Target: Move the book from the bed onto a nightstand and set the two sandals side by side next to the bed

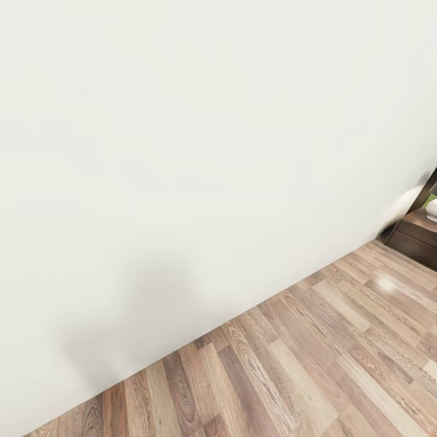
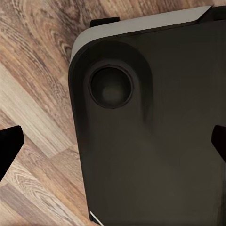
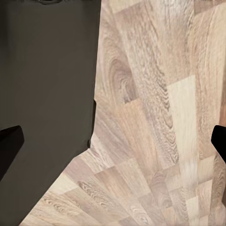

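Robot in transit: head cam faces wall (image 1: 182,152) w/ nightstand (image 1: 419,237) at far right. Both grippers (image 2: 113,146) (image 3: 113,146) wide, empty, hanging over floor (image 1: 315,364). Book, sandals not visible.

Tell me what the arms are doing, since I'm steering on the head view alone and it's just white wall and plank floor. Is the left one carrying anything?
Observer: No. The left gripper has its jaws spread open with nothing between them.
Operator: And the right?
Observer: The right gripper is open and empty too.
Operator: What lies under them?
Observer: The robot's own dark grey base sits below both, over the brown wood-plank floor.
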You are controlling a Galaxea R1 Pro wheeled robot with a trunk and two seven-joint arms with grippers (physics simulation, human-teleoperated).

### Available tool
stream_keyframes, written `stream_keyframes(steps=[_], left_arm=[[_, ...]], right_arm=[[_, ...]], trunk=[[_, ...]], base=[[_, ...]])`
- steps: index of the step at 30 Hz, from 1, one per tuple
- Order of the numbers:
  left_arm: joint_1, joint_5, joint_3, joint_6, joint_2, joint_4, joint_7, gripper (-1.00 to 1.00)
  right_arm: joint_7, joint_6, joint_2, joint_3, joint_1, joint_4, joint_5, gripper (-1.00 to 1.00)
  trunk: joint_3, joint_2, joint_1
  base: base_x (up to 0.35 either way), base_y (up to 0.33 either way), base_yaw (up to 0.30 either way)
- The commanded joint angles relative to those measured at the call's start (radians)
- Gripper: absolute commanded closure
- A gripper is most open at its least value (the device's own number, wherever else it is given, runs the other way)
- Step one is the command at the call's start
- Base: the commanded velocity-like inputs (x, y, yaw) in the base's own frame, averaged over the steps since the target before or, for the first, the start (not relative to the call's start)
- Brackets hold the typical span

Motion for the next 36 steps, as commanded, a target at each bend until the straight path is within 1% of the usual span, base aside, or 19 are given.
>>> stream_keyframes(steps=[1,9,18,36], left_arm=[[-0.001,0.009,-0.009,-0.004,0.0,0.001,0.004,-1.0],[-0.001,0.009,-0.009,-0.004,0.001,0.001,0.004,-1.0],[-0.001,0.009,-0.009,-0.004,0.001,0.001,0.004,-1.0],[-0.001,0.009,-0.009,-0.004,0.001,0.001,0.004,-1.0]], right_arm=[[-0.003,0.004,0.0,0.008,-0.001,0.001,-0.001,-1.0],[-0.003,0.003,0.001,0.008,-0.001,0.001,-0.001,-1.0],[-0.003,0.003,0.001,0.008,-0.001,0.002,-0.001,-1.0],[-0.003,0.003,0.002,0.008,-0.001,0.002,-0.002,-1.0]], trunk=[[-0.001,0.0,0.0],[-0.001,0.0,0.0],[-0.001,0.0,0.0],[-0.001,0.0,0.0]], base=[[0.0,0.0,0.0],[0.0,0.0,-0.007],[0.0,0.0,-0.061],[0.0,0.0,-0.123]])
